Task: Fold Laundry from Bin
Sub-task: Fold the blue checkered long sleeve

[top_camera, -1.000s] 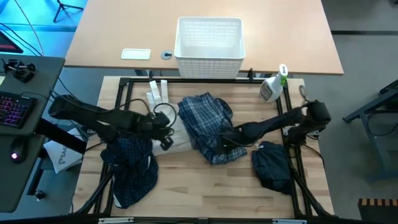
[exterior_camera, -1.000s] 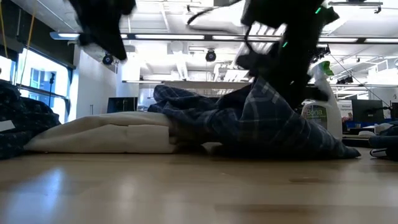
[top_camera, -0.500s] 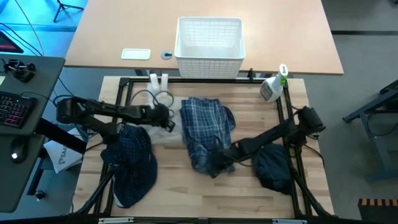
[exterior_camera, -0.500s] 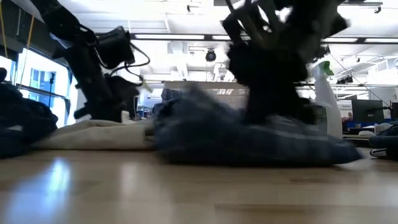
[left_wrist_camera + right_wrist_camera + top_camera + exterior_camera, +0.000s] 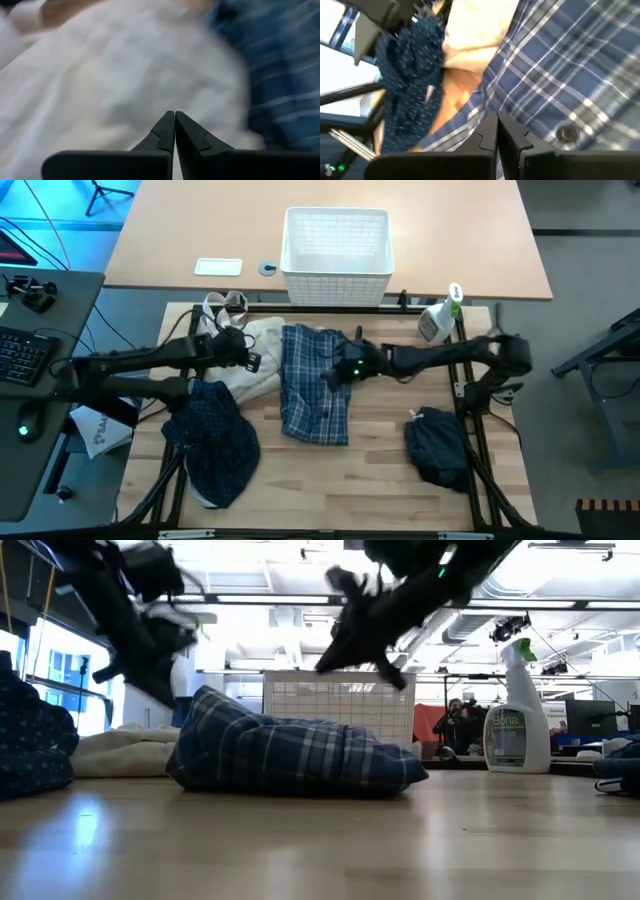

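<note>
Wooden table (image 5: 380,490), frame centre: plaid shirt (image 5: 314,385) lay flat. Left gripper (image 5: 243,350), right gripper (image 5: 345,370) hovered closed, empty.

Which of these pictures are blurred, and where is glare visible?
Left wrist view: the cream-white cloth bag and the blue-and-white plaid shirt are smeared by motion. Low view: both arms are blurred, bright ceiling lights glare, and the wooden table reflects them. High view: sharp, evenly lit.

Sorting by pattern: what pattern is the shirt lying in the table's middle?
Blue-and-white plaid shirt; clearest in the right wrist view.
</note>
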